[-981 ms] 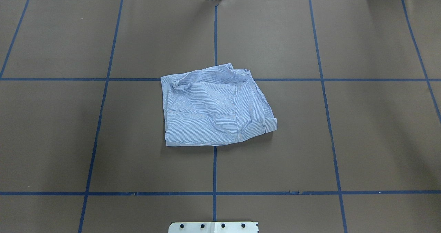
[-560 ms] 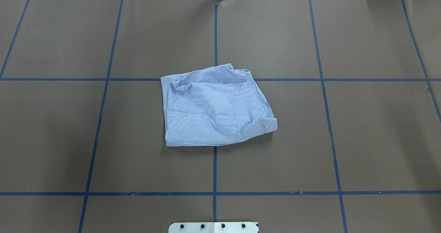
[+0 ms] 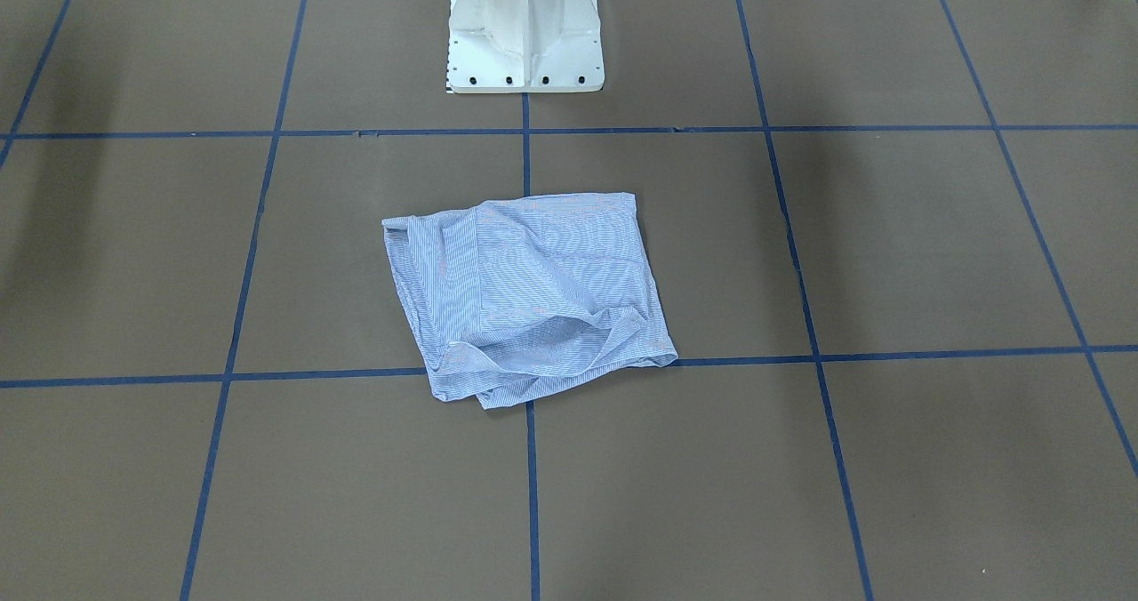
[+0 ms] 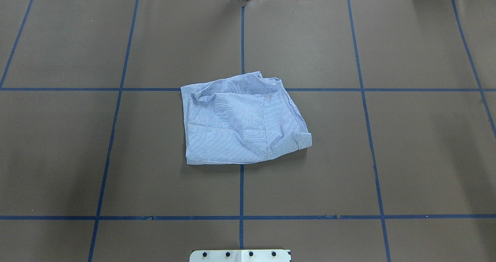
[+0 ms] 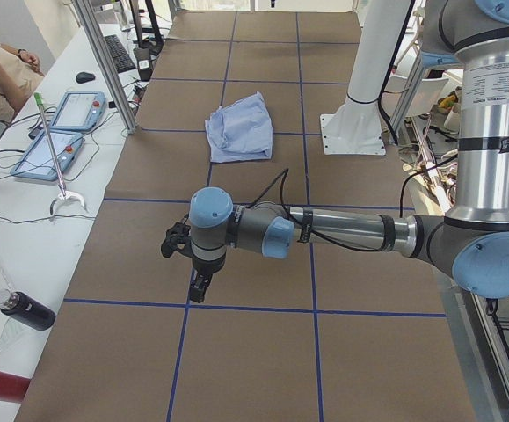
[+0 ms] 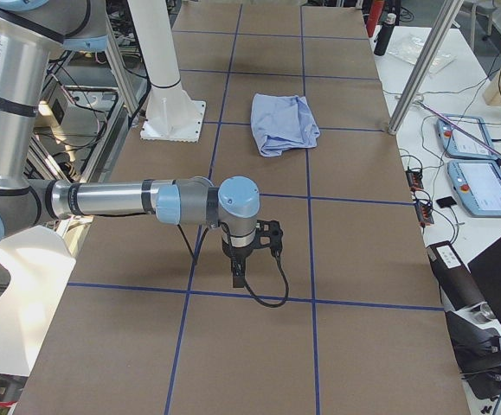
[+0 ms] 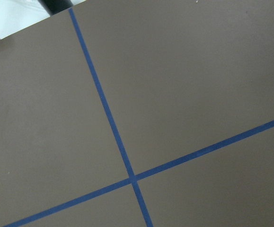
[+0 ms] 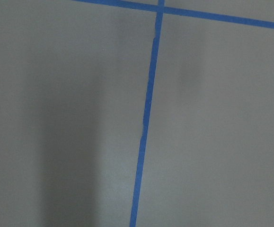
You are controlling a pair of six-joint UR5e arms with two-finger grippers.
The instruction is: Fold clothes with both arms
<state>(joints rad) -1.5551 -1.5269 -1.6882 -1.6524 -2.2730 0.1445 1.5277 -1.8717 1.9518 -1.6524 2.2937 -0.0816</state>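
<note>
Here the left gripper [image 5: 199,286] and right gripper [image 6: 237,277] hang over the table [image 5: 254,360], well apart from the shirt [image 4: 240,122]; whether either is wide or narrow, I cannot tell. Farther off at mid-table the shirt lies folded but rumpled, and its loose top layers might spring open if nudged.

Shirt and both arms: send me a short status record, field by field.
Shirt: folded to a rumpled rough square, mid-table, across the centre tape line
Left end effector: over bare table, well clear of the shirt, pointing down; open or shut cannot be told
Right end effector: likewise toward the opposite end; state cannot be told
Contact: neither touches the shirt
Table: brown cover
</note>
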